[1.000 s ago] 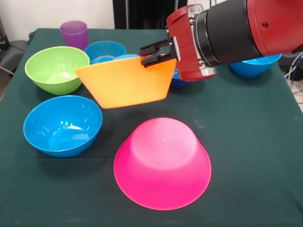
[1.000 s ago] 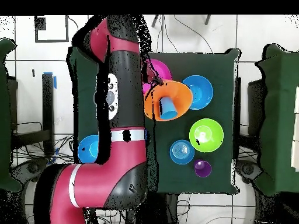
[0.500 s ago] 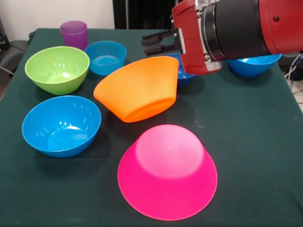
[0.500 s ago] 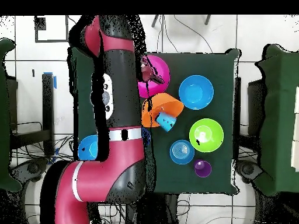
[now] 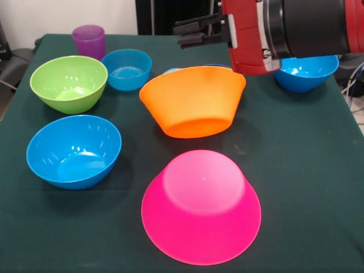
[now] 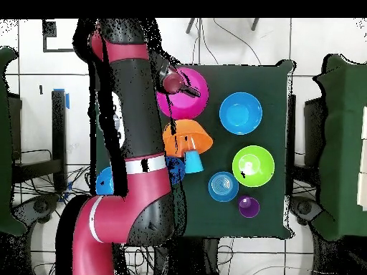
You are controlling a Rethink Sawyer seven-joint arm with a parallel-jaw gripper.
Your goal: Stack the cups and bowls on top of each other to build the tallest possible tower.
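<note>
No brand, label or writing shows on any piece. My black pincer hangs closed and empty above the dark green table, just over the far rim of the big glossy orange plastic bowl, which stands mouth up near the table's middle. The big glossy pink plastic bowl sits mouth down in front of it, apart. Mouth up stand the medium lime-green bowl, a medium blue bowl, another blue bowl and the small light-blue bowl. The smooth purple plastic tumbler stands upright at the far corner. A light-blue tumbler lies beside the orange bowl in the overhead view.
</note>
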